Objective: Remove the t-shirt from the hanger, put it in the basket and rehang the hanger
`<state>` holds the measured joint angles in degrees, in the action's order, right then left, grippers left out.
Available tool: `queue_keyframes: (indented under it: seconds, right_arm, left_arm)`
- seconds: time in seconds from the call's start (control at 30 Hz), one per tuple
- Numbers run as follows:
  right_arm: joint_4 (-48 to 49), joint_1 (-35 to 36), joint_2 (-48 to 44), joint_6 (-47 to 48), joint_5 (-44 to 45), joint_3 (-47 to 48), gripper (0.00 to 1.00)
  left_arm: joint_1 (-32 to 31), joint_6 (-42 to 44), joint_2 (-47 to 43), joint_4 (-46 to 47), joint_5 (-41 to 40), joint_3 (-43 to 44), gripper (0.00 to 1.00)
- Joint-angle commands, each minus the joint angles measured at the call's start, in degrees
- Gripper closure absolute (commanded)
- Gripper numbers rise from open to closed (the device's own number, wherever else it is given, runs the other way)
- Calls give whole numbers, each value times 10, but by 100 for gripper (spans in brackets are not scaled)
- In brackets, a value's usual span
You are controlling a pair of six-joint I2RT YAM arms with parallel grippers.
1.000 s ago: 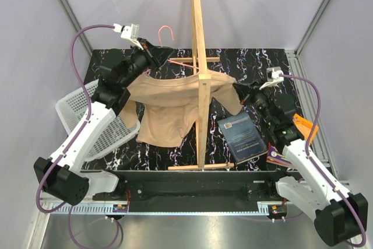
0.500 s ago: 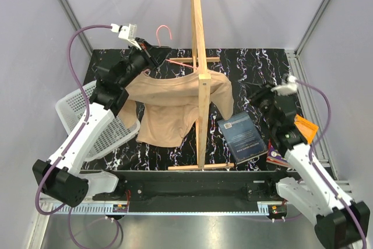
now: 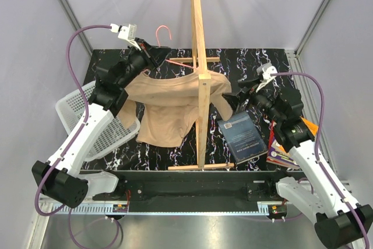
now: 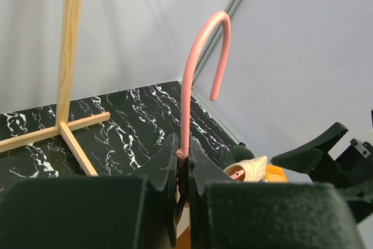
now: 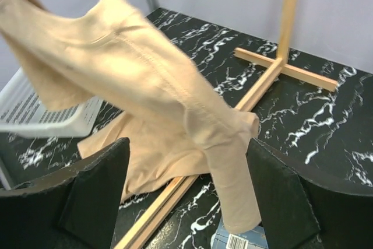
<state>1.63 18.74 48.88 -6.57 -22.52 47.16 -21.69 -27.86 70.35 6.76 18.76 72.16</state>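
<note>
Black marbled table (image 3: 256, 65): spreads under everything, with both arms bolted along its near edge
Wooden stand (image 3: 198, 45): a tall pale pole on a cross-shaped foot, rising from the middle of the table; from above it cuts across the right half of the shirt
Tan t-shirt (image 3: 169, 106): hangs from the hanger, lifted above the table left of centre; its shoulders run from the left claw past the pole, its body droops towards the near side, and one sleeve (image 5: 230, 185) dangles on the right
White basket (image 3: 78, 109): a slatted plastic tub at the table's left edge, partly under the left arm, with the shirt's left side close by
Dark blue book (image 3: 242, 138): lies flat on the table just right of the stand's foot, below the dangling sleeve
Pink hanger (image 4: 195, 68): thin wire, hook uppermost and free in the air; its shoulders run down into the shirt's neck
Left gripper (image 4: 182, 150): jaws pinched tight on the hanger's stem just under the hook, holding it and the shirt aloft
Right gripper (image 5: 186, 144): jaws spread wide with nothing in them, facing the shirt's loose sleeve, which hangs just ahead of them
</note>
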Motion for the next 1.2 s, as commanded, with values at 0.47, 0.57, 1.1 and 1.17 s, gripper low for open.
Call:
queue_keyframes:
  seconds: [0.47,0.57,1.1,1.17]
  right_arm:
    - [93,2,111,30,-23,29,51]
    - [137,2,111,-5,-36,15,79]
    - [83,2,-56,-360,426,-124,100]
    - [40,2,-75,-388,461,-123,100]
  left_arm:
    - [3,6,-19,32,41,21,100]
    - [3,4,-16,35,45,21,100]
    - [3,18,-52,33,-113,-19,100]
    - [3,16,-53,33,-116,-20,100]
